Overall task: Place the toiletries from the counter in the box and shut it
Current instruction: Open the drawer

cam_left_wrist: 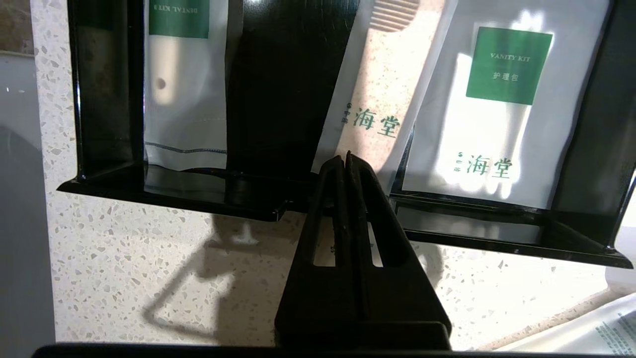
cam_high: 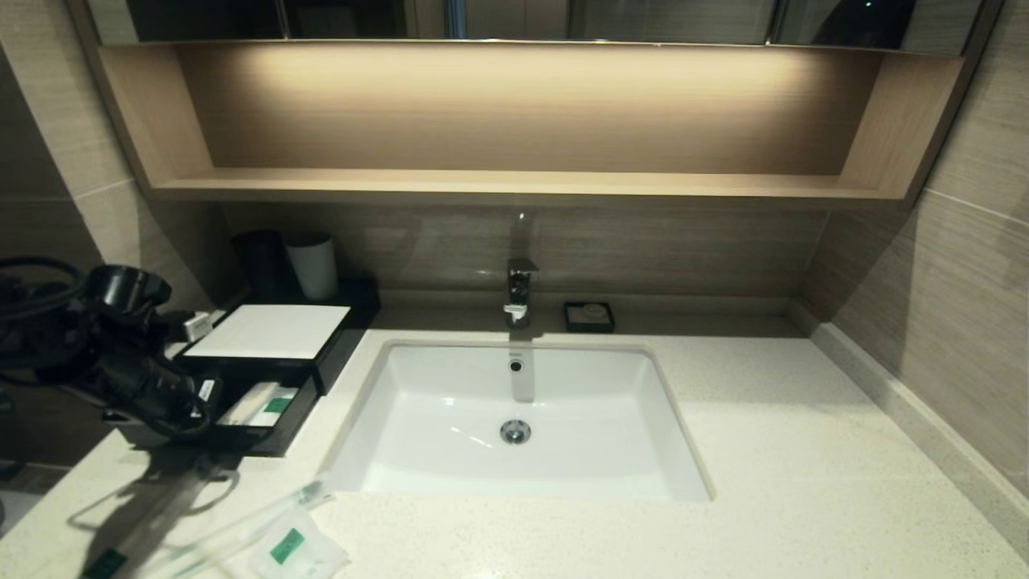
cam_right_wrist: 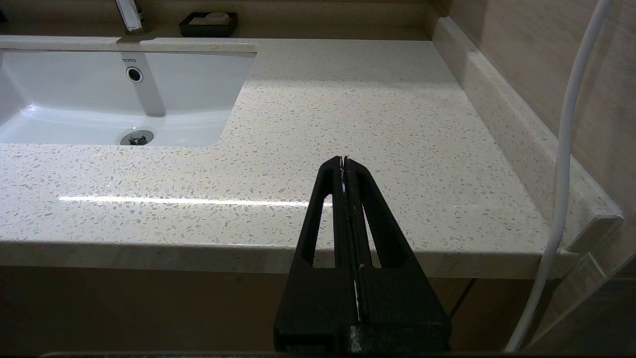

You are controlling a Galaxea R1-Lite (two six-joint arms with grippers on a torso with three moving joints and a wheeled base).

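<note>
Left pincer [cam_left_wrist: 348,158]: fingers pressed together, nothing between them, tips at the front lip of the open drawer [cam_left_wrist: 198,196]. In the head view it sits at the desk's left side, just in front of the drawer [cam_high: 265,438].

Right pincer [cam_right_wrist: 344,160]: fingers together, empty, parked off the front edge of the desk [cam_right_wrist: 372,124] on the right, well apart from the work.

Box [cam_high: 269,331]: low, black, white panel on top, standing on the desk left of the sink basin [cam_high: 514,418]. Drawer pulled out toward the front.

Drawer contents, left wrist view: dental kit sachet [cam_left_wrist: 184,89] with green label, in one compartment; comb packet [cam_left_wrist: 377,89], tilted, its lower end just behind the pincer tips; vanity kit sachet [cam_left_wrist: 497,109], white with green label, beside the comb packet and partly overlapped by it.

Toiletries outside the box, head view: long clear-wrapped stick [cam_high: 257,523] and small white sachet with green label [cam_high: 293,551], lying together on the desk near its front edge, left of the basin; a second stick [cam_high: 137,531] with a green label lies further left in the arm's shadow.

Behind the box: dark cup [cam_high: 259,261] and pale cup [cam_high: 313,265], side by side on a black tray.

Faucet [cam_high: 520,289] behind the basin; black soap dish [cam_high: 589,316] just to its right. Wooden shelf [cam_high: 514,185] above.
</note>
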